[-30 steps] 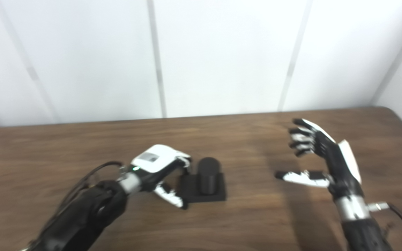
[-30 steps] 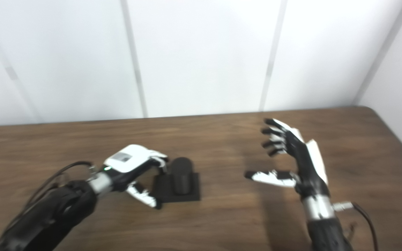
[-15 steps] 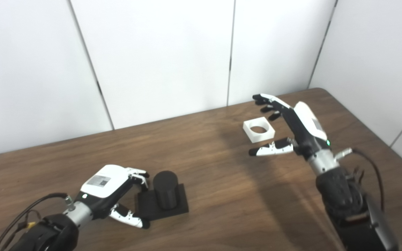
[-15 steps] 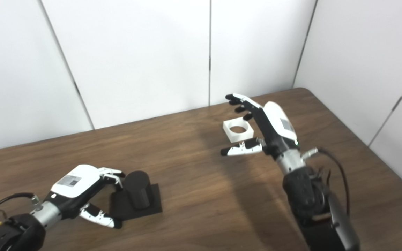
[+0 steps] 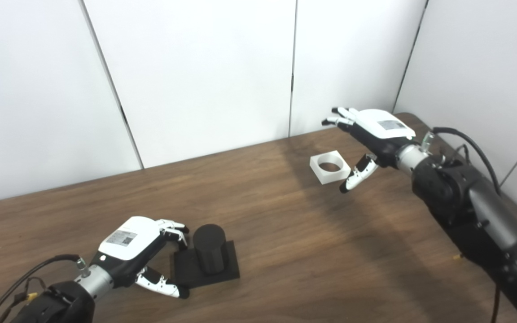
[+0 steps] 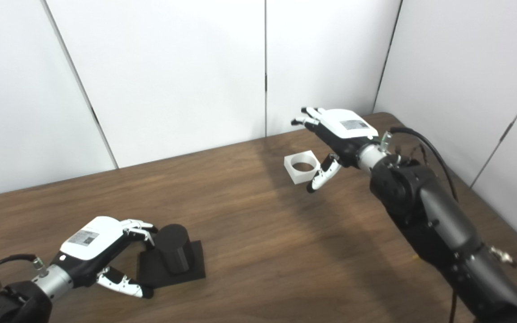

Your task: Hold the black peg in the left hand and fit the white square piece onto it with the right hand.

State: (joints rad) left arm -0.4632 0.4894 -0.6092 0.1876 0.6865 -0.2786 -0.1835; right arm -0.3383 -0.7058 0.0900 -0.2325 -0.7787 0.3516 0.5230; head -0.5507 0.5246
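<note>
Honestly, my spread, empty right hand (image 5: pixel 375 134) hovers over the white square piece (image 5: pixel 330 167): it looks rigid and light, so I'd pinch opposite walls. My left hand (image 5: pixel 135 244), unclenched, flanks the black peg (image 5: pixel 209 253).

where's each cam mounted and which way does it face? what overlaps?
Left eye view: on the head, looking down at the table and white wall panels; left hand by the black peg, right hand above the white square piece; both arms enter from below.
Right eye view: on the head beside it, facing the same way; the same hands and arms show.
Shared: the whole scene, set further left in the right eye view.
</note>
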